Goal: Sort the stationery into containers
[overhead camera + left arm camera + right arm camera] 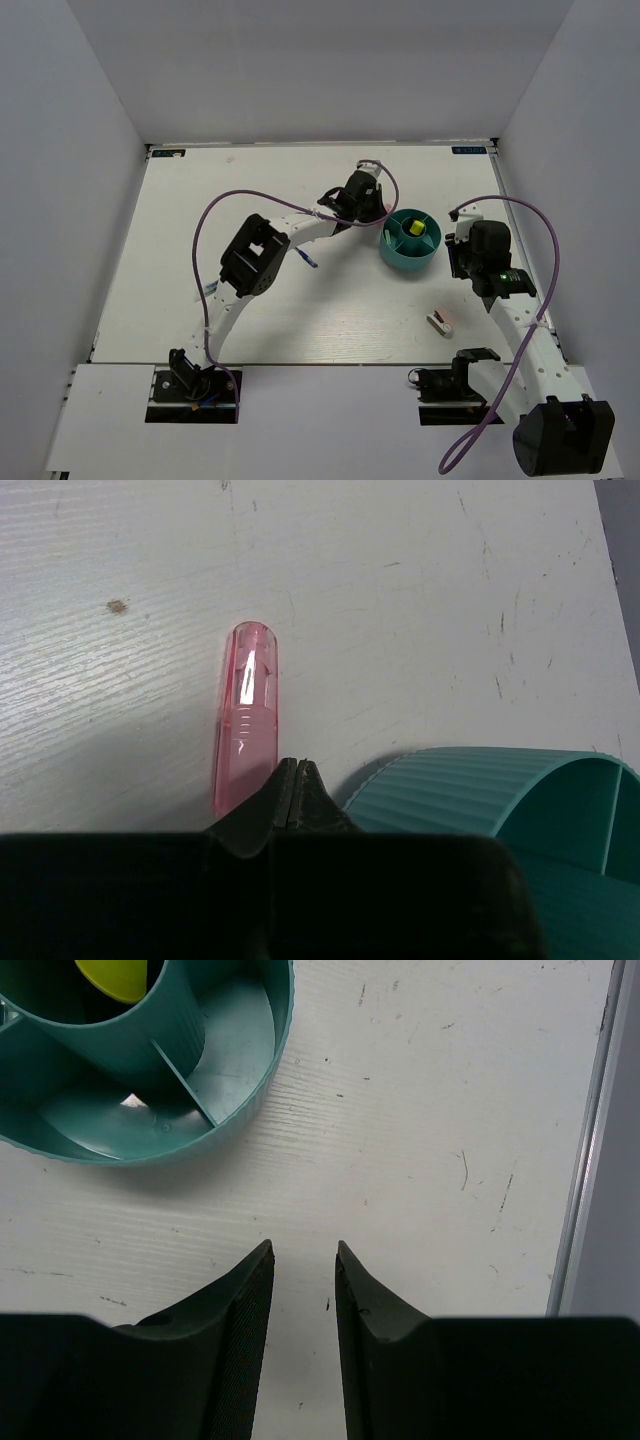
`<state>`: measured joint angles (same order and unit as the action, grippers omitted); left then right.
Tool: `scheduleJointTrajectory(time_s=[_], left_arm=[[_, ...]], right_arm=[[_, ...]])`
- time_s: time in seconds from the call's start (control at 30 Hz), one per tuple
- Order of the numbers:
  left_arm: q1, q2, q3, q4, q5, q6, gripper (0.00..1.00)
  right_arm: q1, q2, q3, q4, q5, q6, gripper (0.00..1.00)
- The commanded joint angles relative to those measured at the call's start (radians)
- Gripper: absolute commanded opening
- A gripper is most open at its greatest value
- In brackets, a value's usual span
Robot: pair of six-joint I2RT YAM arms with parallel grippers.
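Grasping the pink marker (247,715) seems in hand: left jaws, shut beside it near the organiser (470,790), must open and straddle it; right jaws narrow, empty.

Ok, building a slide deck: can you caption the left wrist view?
Shut left gripper next to a pink marker lying on the white table, teal organiser at lower right.

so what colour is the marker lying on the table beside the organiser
Translucent pink. The marker shows best in the left wrist view.
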<state>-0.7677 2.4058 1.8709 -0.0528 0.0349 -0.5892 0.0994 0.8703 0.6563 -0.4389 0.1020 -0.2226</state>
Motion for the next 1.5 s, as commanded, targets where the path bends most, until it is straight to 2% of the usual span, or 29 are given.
scheduleJointTrajectory(time_s=[0.0,1.03,1.2,1.47], left_arm=[[0.001,-0.007,0.001,-0.010,0.007,-0.004,0.06],[0.005,-0.046,-0.096,-0.016,-0.029,0.012,0.06],[0.028,-0.066,-0.121,-0.022,-0.099,0.014,0.06],[0.076,-0.100,-0.156,-0.041,-0.138,0.025,0.06]], right_arm=[[-0.006,-0.004,-0.004,0.032,0.010,-0.015,0.35],[-0.003,-0.008,-0.004,0.032,0.011,-0.014,0.35],[-0.004,-0.010,-0.006,0.031,0.010,-0.012,0.35],[-0.006,-0.010,-0.007,0.032,0.007,-0.012,0.35]])
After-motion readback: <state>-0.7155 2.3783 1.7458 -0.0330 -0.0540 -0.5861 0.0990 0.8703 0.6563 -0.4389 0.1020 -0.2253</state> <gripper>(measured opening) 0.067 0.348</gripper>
